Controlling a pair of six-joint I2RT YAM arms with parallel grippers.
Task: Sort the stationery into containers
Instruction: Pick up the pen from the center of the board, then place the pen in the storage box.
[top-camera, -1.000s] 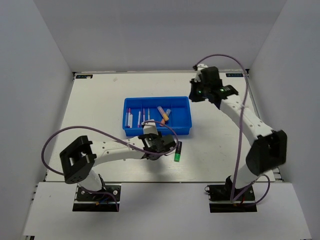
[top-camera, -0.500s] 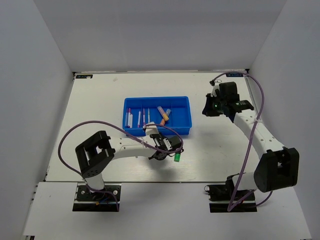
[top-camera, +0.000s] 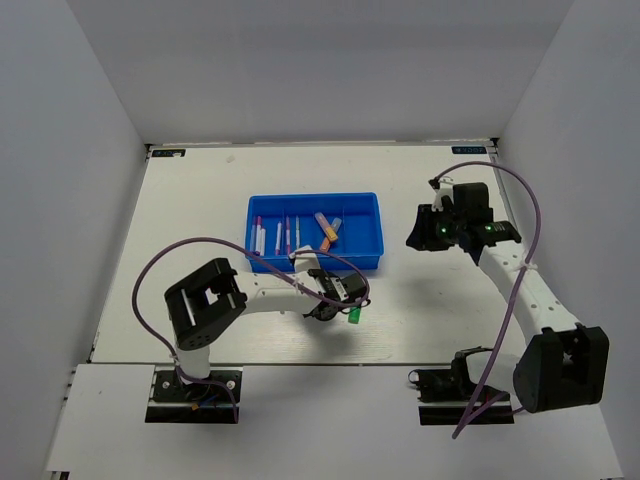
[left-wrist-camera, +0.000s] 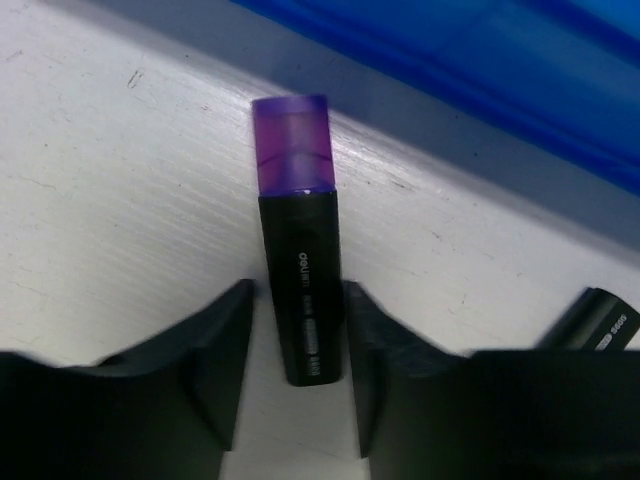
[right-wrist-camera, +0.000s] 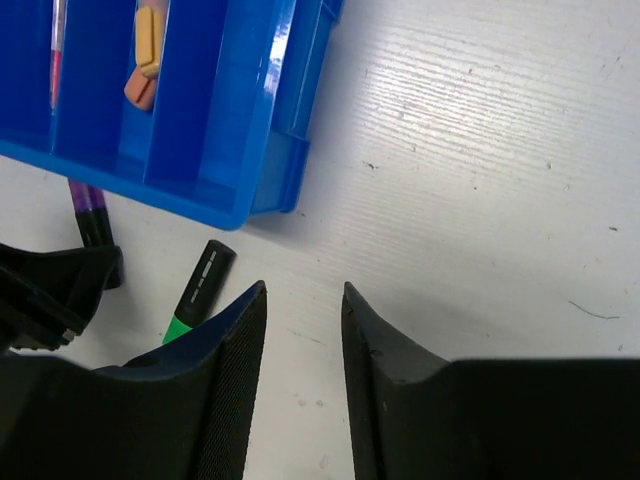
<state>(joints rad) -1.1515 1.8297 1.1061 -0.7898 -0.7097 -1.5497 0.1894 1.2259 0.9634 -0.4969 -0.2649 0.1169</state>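
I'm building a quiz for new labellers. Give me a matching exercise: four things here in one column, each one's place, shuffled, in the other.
1. purple-capped highlighter
2. green-capped highlighter
3. orange highlighter
4. right gripper

A. inside the blue tray
B. above bare table, fingers apart, holding nothing
C. on the table between the left gripper's fingers
D. on the table outside the tray, nothing around it

Pairs: 1-C, 2-D, 3-A, 4-B
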